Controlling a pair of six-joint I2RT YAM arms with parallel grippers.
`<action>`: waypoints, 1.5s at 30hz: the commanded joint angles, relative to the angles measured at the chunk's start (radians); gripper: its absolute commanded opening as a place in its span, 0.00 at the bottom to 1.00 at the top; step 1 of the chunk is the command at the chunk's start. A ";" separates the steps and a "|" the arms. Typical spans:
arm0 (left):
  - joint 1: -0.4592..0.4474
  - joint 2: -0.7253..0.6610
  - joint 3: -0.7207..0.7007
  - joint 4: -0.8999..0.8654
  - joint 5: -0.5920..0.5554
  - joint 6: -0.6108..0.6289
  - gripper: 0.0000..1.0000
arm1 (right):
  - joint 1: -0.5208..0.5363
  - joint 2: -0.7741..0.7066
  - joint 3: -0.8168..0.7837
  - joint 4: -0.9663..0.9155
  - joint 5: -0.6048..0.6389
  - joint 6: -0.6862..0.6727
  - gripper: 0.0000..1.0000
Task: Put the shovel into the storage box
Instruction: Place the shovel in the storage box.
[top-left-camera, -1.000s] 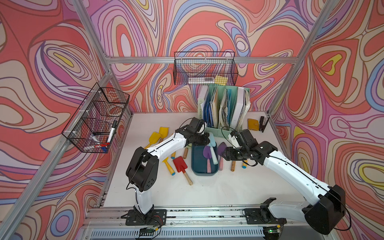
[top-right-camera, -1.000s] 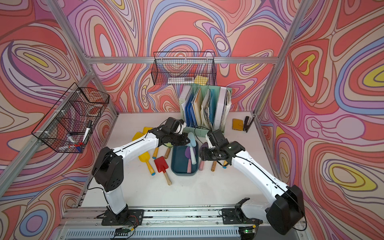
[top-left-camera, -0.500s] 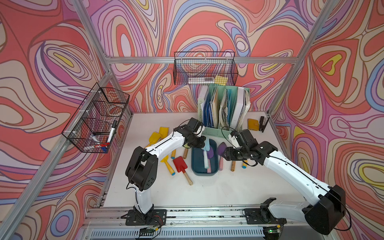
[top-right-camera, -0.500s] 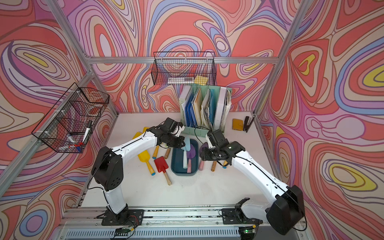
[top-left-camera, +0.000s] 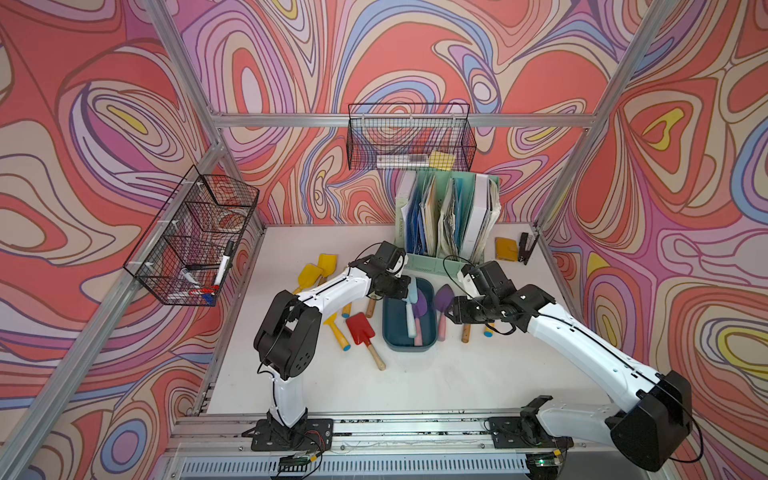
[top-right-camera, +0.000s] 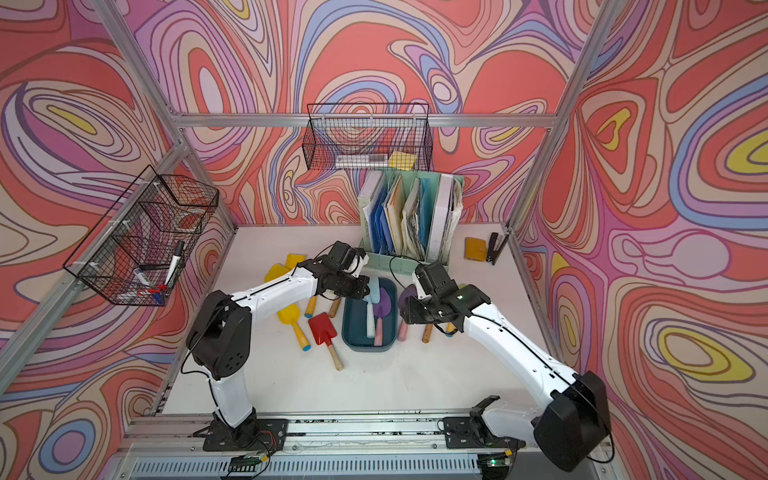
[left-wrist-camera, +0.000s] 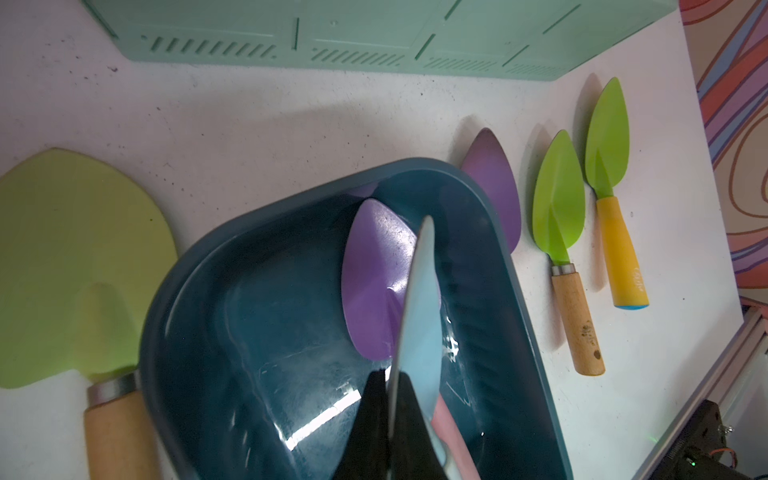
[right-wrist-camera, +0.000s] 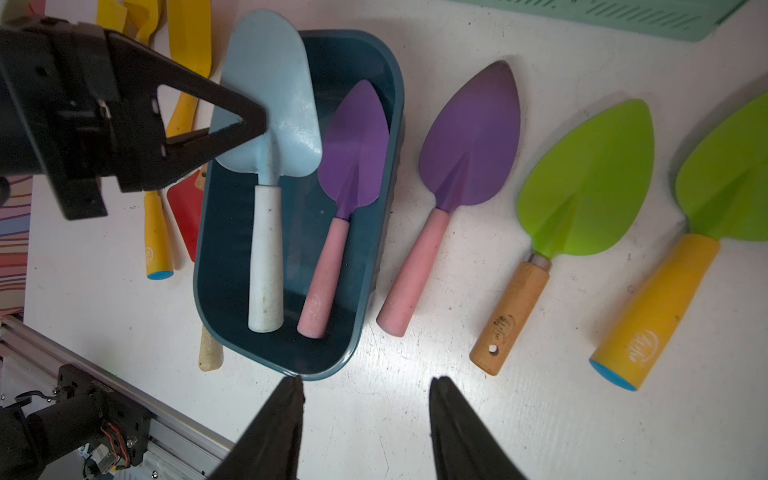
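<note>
In both top views the right arm (top-left-camera: 582, 345) hides the blades of the green shovels (right-wrist-camera: 590, 178); the left wrist view shows the blue shovel (right-wrist-camera: 266, 232) edge-on. Its handle lies in the box (right-wrist-camera: 226, 232) beside a purple shovel (right-wrist-camera: 355, 145), blade over the rim, pinched in the left jaws. A second purple shovel (right-wrist-camera: 469, 137) lies just outside. Right jaws hang half-spread, empty, over the tabletop (top-left-camera: 457, 382).
</note>
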 joint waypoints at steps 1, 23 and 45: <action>0.007 0.028 -0.008 0.049 -0.008 0.008 0.00 | 0.007 -0.022 -0.021 0.008 -0.003 0.008 0.50; -0.010 0.142 0.015 0.000 -0.029 0.057 0.00 | 0.008 -0.030 -0.056 0.029 -0.010 0.016 0.49; -0.021 0.177 0.100 -0.129 -0.100 0.048 0.56 | 0.007 -0.027 -0.056 0.035 -0.015 0.017 0.48</action>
